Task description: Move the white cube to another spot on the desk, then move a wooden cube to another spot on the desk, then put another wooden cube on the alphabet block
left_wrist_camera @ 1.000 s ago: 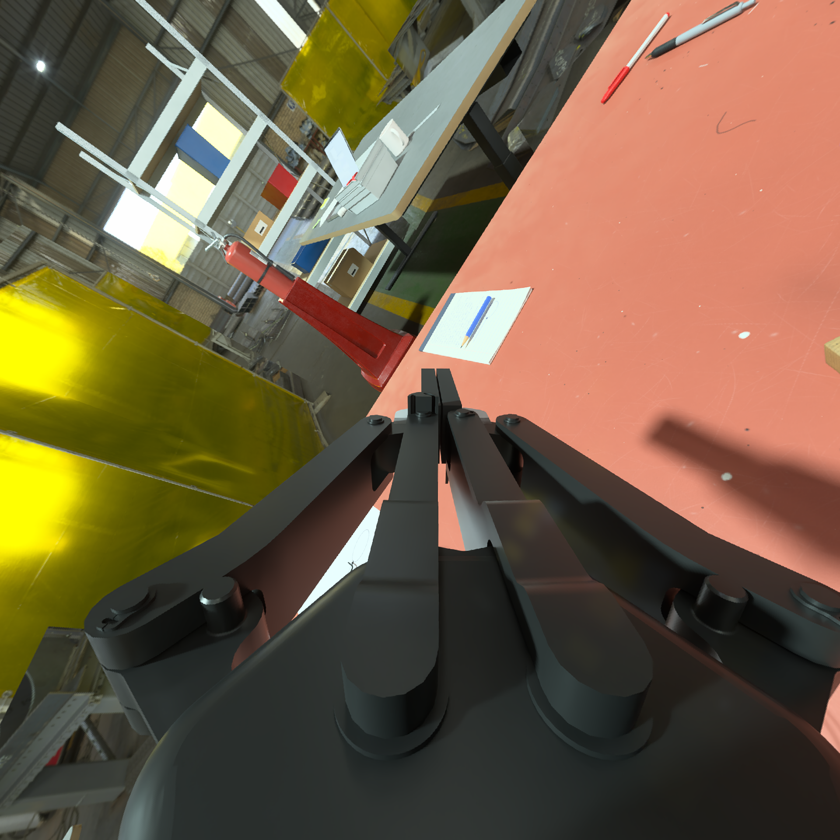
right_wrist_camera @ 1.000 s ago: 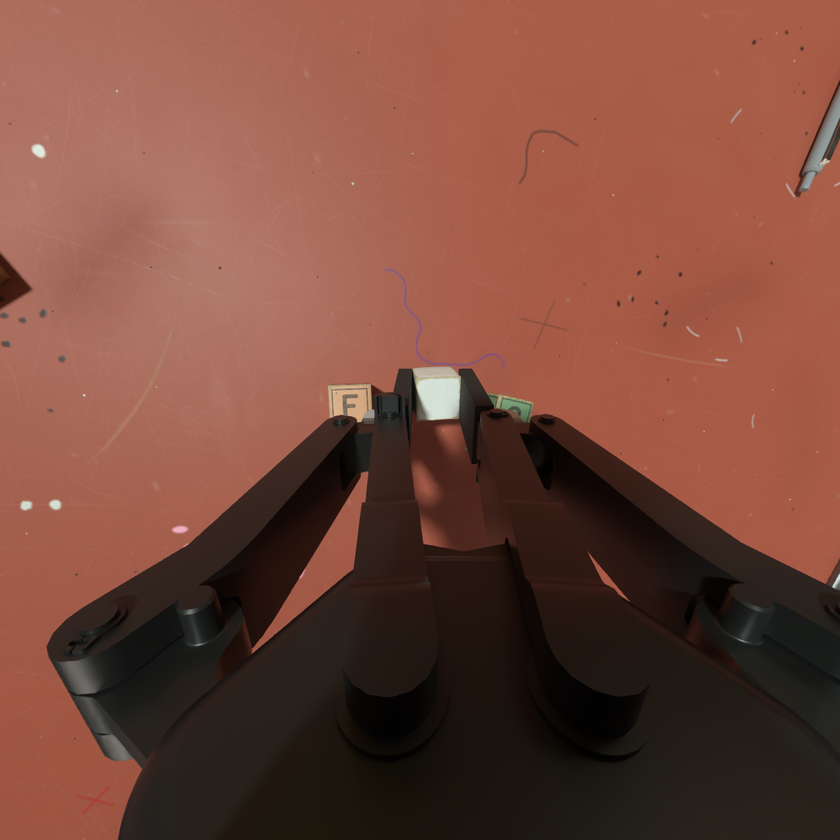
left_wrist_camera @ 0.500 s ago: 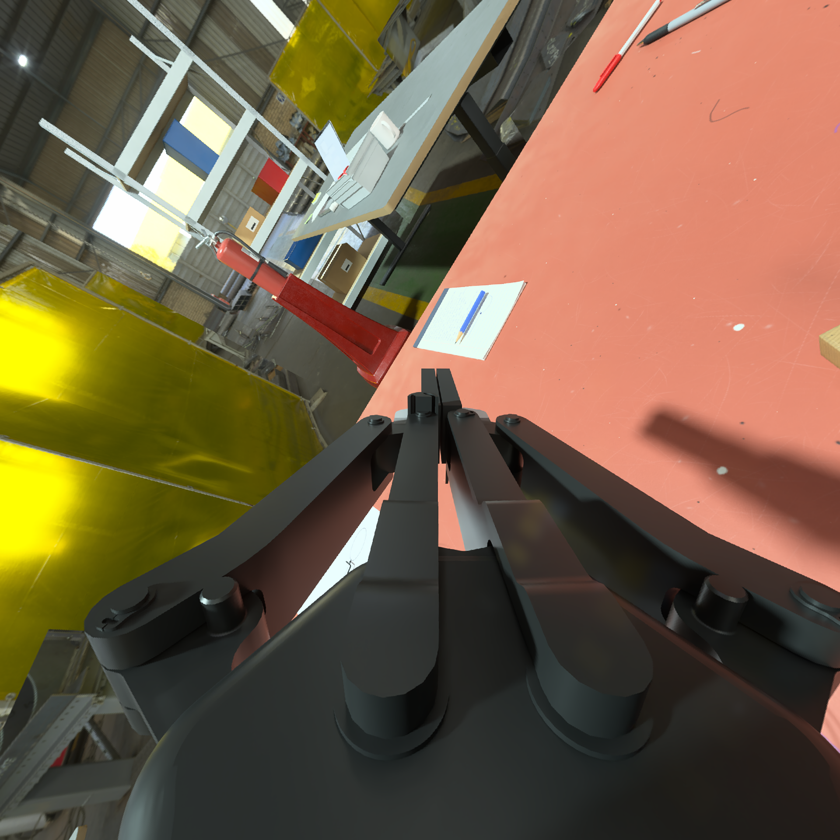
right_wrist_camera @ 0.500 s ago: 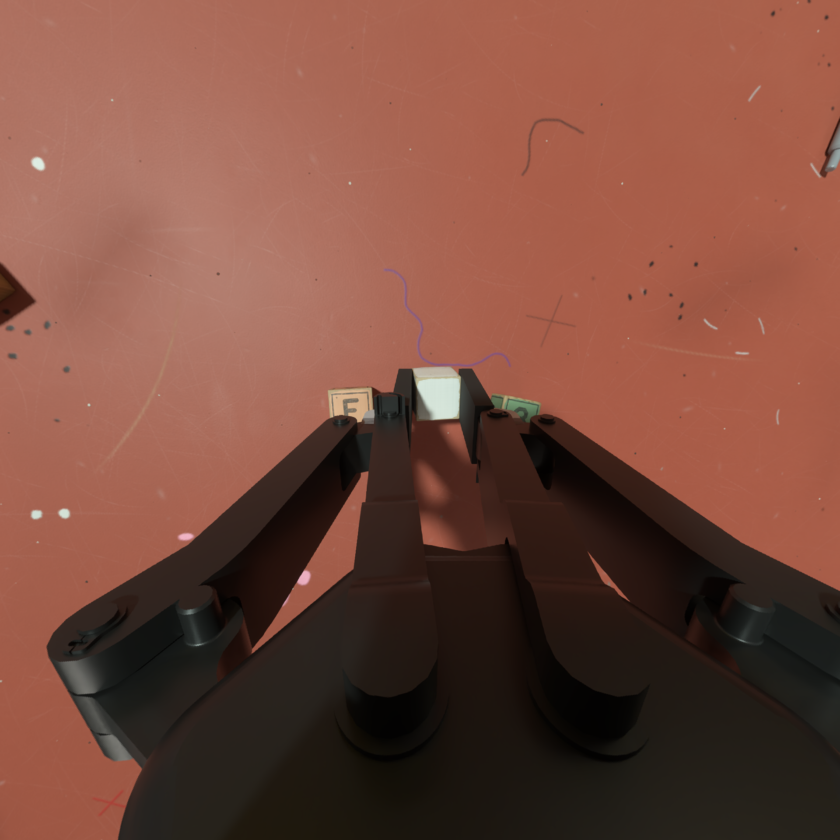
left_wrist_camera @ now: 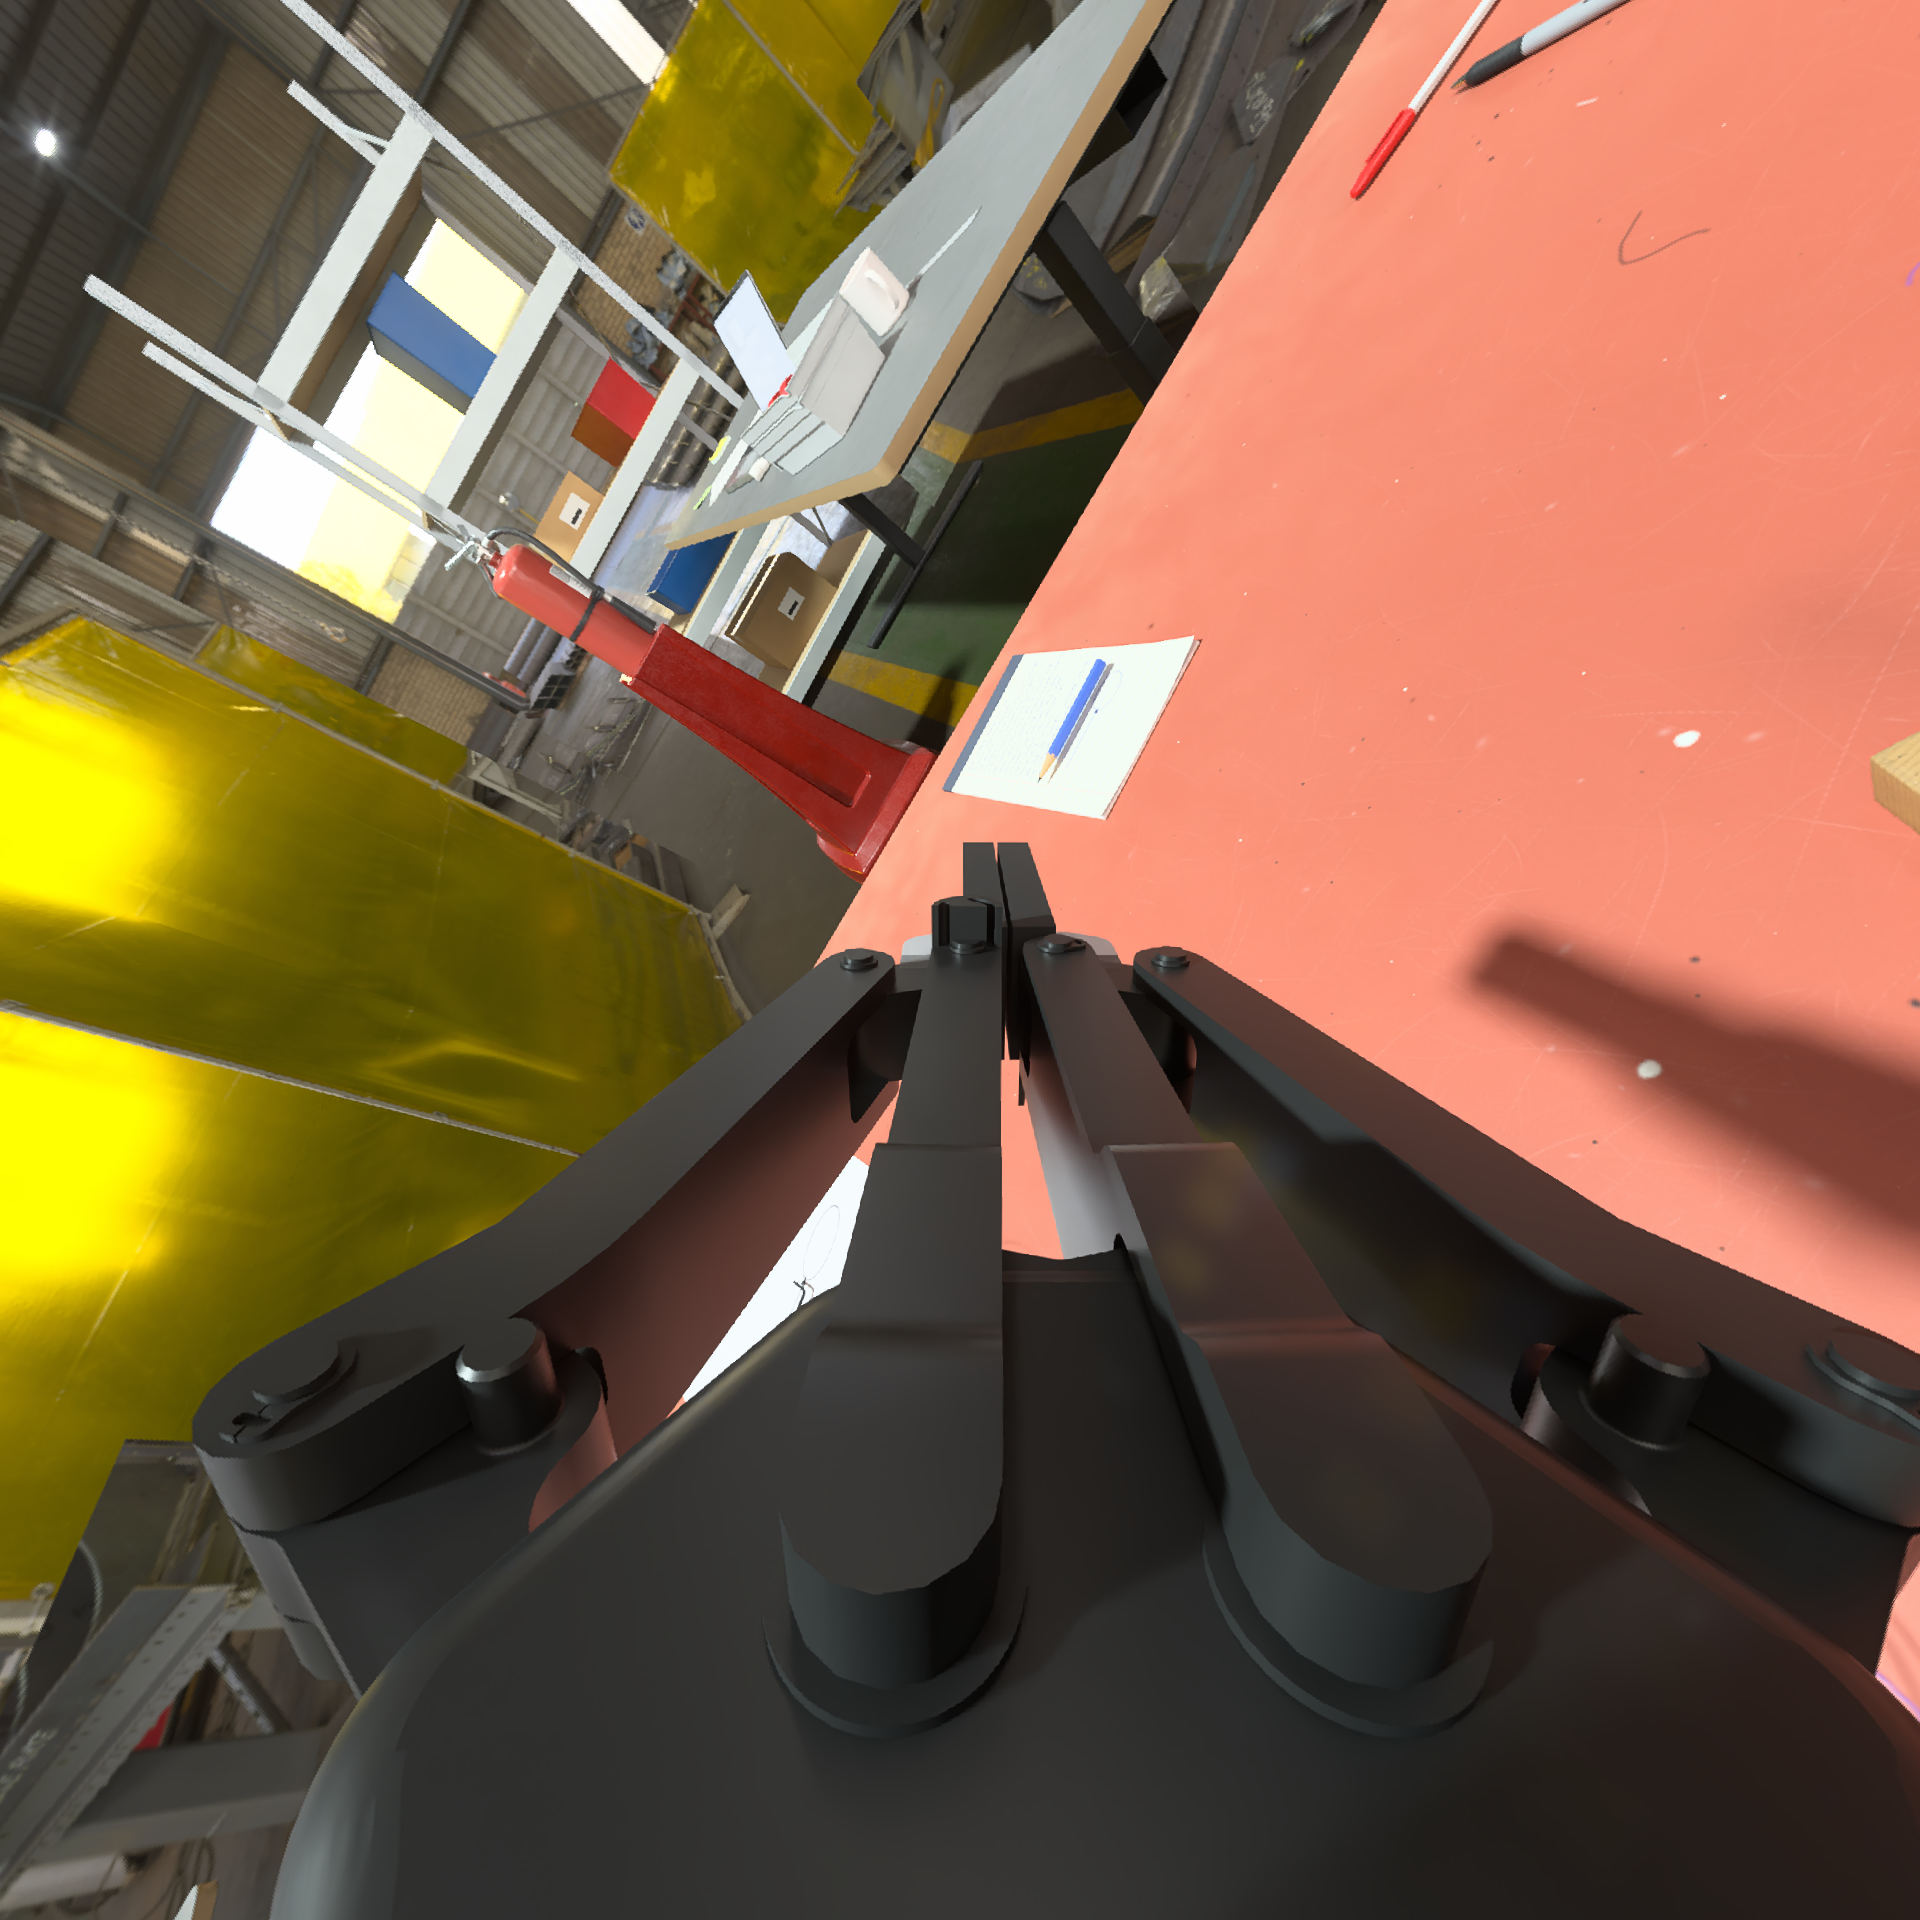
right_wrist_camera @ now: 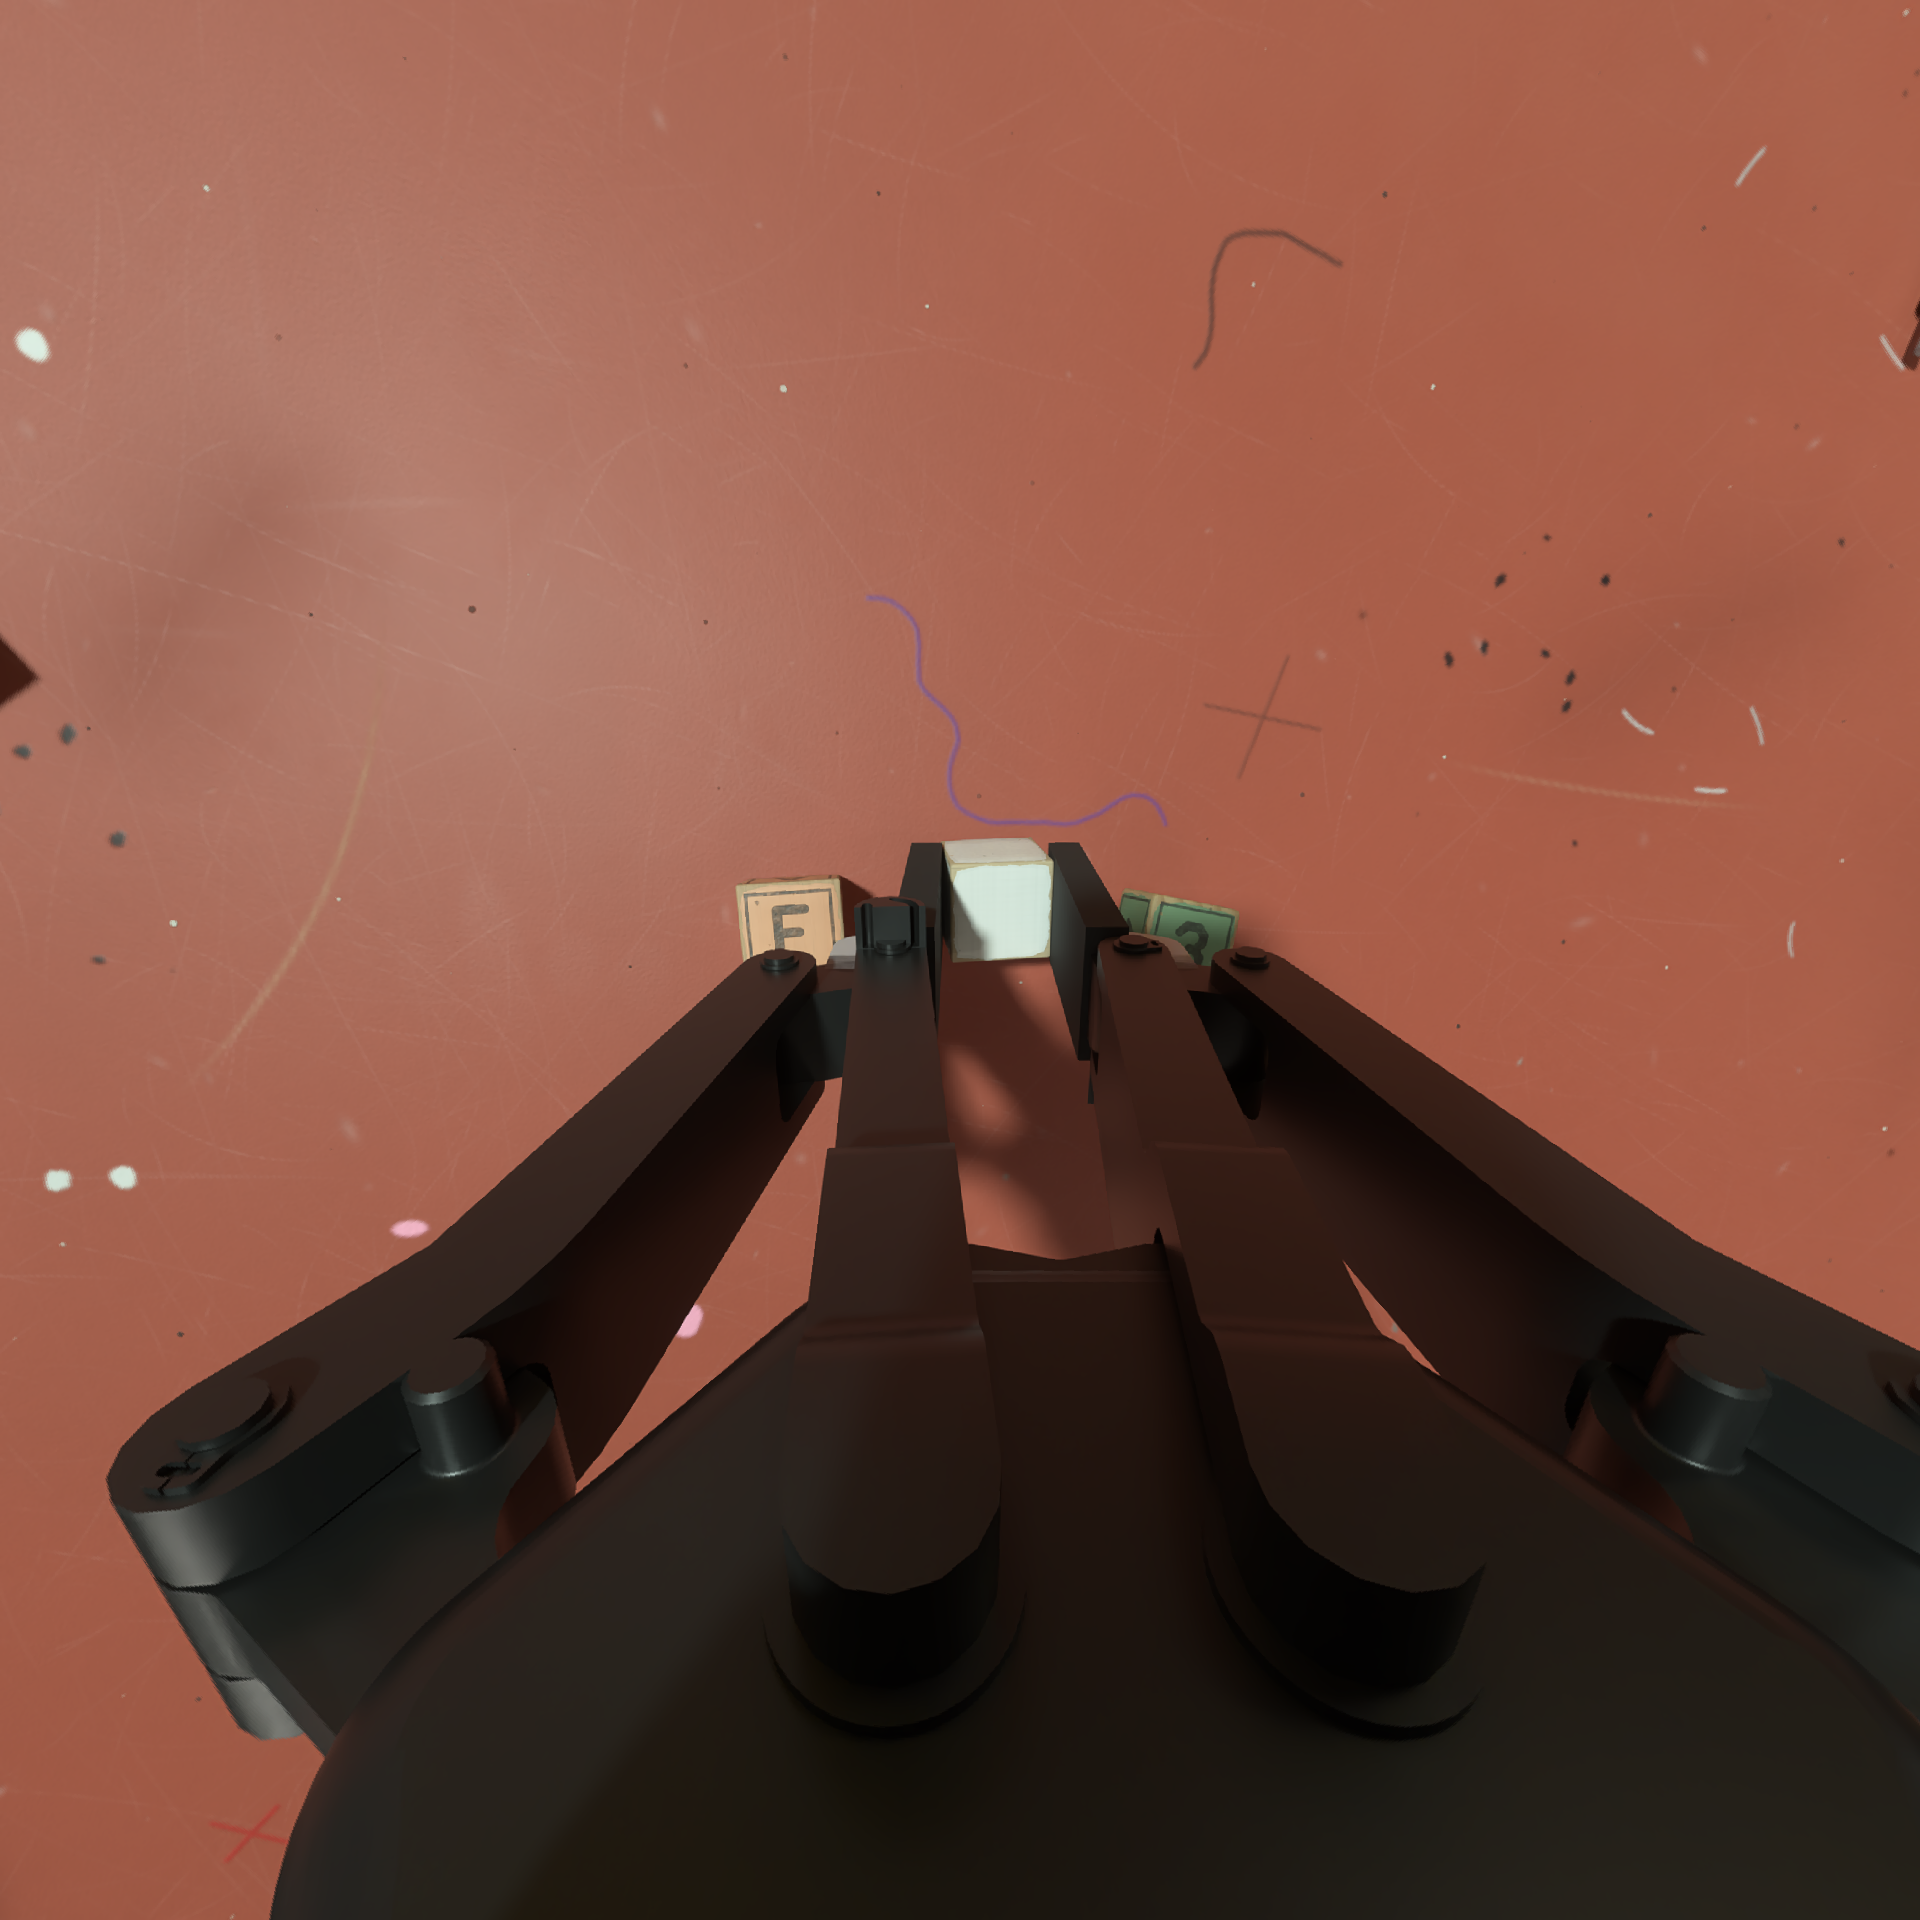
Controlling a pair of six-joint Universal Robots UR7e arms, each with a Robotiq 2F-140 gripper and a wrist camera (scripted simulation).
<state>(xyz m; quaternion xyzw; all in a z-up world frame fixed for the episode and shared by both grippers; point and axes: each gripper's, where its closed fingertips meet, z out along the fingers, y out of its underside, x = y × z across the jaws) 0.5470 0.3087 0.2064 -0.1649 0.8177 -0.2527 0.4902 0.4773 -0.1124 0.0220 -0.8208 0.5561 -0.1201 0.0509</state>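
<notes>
My right gripper (right_wrist_camera: 995, 896) is shut on the white cube (right_wrist_camera: 997, 902), which sits between its two pads. An orange alphabet block (right_wrist_camera: 790, 920) shows just left of the fingers and a green printed block (right_wrist_camera: 1184, 928) just right of them, both partly hidden behind the fingers. A dark corner of a wooden cube (right_wrist_camera: 12, 670) shows at the left edge of the right wrist view. My left gripper (left_wrist_camera: 995, 862) is shut and empty near the desk's left edge. A pale wooden cube (left_wrist_camera: 1899, 777) is cut off by the right edge of the left wrist view.
The red desk (right_wrist_camera: 520, 520) bears scribbles and paint specks. A notepad (left_wrist_camera: 1132, 717) with a blue pencil (left_wrist_camera: 1072, 717) lies ahead of the left gripper. A red pen (left_wrist_camera: 1403, 114) and a black pen (left_wrist_camera: 1527, 42) lie far off. The desk edge drops off at the left (left_wrist_camera: 935, 790).
The right gripper has shifted slightly with the white cube in it; the pen at the right edge has slid out of view and more of the green block shows. The left view has drifted a little.
</notes>
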